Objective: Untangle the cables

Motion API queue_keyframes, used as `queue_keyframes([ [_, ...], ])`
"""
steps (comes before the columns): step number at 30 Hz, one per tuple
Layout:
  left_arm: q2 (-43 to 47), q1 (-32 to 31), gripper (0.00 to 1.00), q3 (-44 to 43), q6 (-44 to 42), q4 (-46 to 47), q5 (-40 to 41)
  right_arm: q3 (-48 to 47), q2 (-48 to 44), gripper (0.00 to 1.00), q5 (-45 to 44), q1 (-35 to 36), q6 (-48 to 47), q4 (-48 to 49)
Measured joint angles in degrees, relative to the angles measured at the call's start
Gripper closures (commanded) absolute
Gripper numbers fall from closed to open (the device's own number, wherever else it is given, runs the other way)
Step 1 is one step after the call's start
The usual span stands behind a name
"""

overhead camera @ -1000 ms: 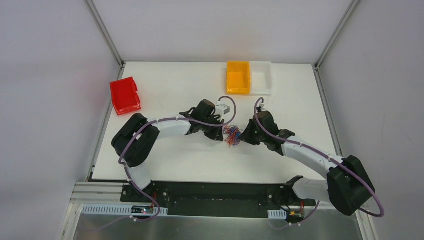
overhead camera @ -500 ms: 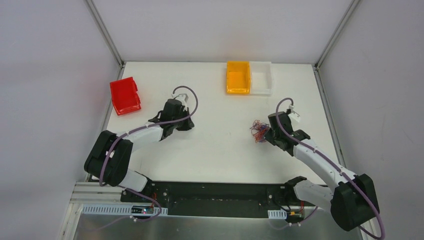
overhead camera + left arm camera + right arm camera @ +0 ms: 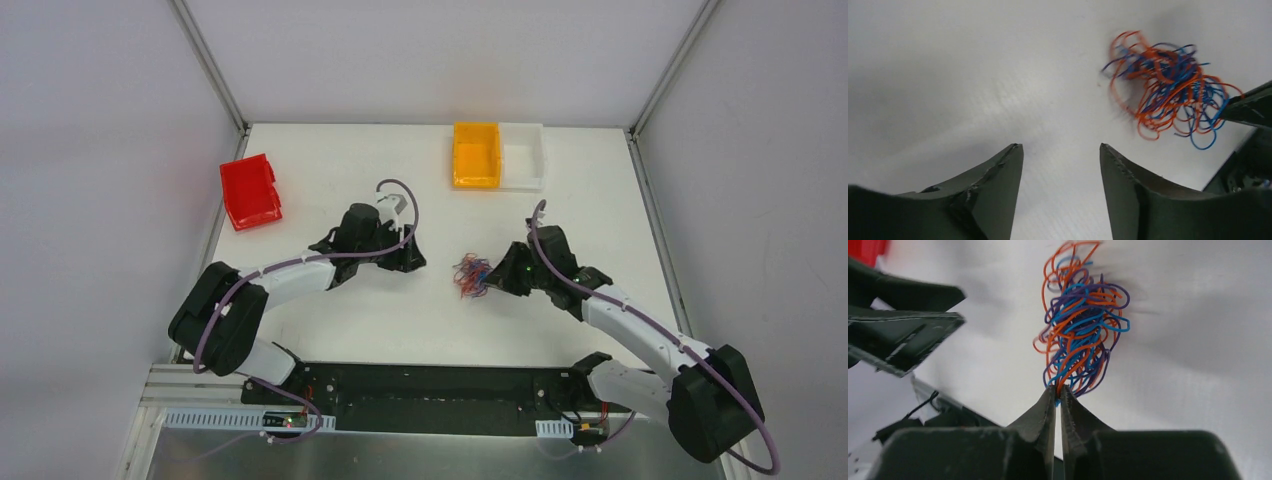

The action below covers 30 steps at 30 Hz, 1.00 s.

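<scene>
arms brought back toward middle since last frame, clump carried along. top view: cables (image 3: 470,275) near table (image 3: 350,320) centre, well off edges, open room all round. left wrist: left gripper (image 3: 1060,150) spread, nothing held. right wrist: right gripper (image 3: 1058,390) pinched on cables; knot likely tightened if whole clump yanked.

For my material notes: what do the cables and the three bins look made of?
The cables look like thin plastic-insulated wire: glossy orange, blue and purple strands holding springy loops; any metal core is hidden. The red bin and orange bin look like moulded plastic, smooth and evenly coloured; the white bin probably too.
</scene>
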<state>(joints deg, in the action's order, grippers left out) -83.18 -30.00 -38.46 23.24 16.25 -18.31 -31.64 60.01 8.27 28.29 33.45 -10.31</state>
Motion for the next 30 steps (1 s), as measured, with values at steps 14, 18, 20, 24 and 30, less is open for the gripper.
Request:
queue_keyframes([
  [14,-4.5,-5.0,0.31,-3.6,-3.5,2.2,-10.6,-5.8,8.3,0.53,5.3,3.8,-1.2,1.6],
  [18,-5.6,-5.3,0.30,-4.9,-4.5,0.9,-11.0,-5.3,8.4,0.53,5.6,4.0,-1.4,1.8],
  [20,-6.8,-5.4,0.30,-6.0,-4.9,0.1,-11.4,-4.9,8.4,0.53,6.0,4.4,-1.4,1.9],
  [24,-10.5,-6.1,0.31,-9.6,-5.9,-2.7,-12.0,-2.5,8.4,0.57,6.9,5.5,-1.1,3.2],
  [30,-14.9,-7.2,0.32,-13.0,-7.0,-6.9,-13.2,1.4,8.5,0.65,7.5,6.4,0.0,4.5],
])
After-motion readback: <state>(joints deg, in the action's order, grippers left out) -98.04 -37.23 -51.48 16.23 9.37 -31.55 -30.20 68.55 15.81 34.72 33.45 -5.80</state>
